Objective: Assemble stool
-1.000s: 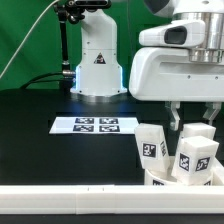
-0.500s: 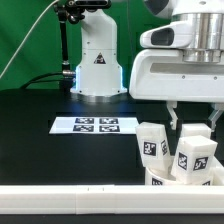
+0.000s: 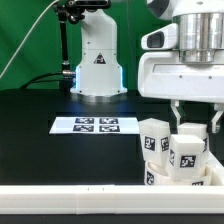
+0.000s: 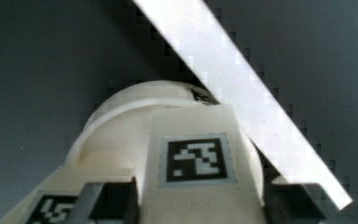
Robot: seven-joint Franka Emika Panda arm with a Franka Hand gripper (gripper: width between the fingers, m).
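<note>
The stool seat [image 3: 152,178] lies at the exterior view's lower right with white tagged legs standing on it. One leg [image 3: 155,138] stands on the left, another [image 3: 187,155] in front. My gripper [image 3: 196,124] hangs just behind them, its fingers [image 3: 178,114] down either side of a further leg that the front legs mostly hide. In the wrist view this white leg [image 4: 176,115] with its square tag fills the space between my fingers [image 4: 108,200], and my gripper [image 4: 211,205] is shut on it.
The marker board [image 3: 95,125] lies on the black table left of the stool. The long white border rail [image 3: 70,200] runs along the front edge and crosses the wrist view [image 4: 229,70]. The robot base [image 3: 97,65] stands at the back.
The seat and its legs have turned: the left leg shifted up a little and the front leg moved left. My gripper shifted slightly to the right.
</note>
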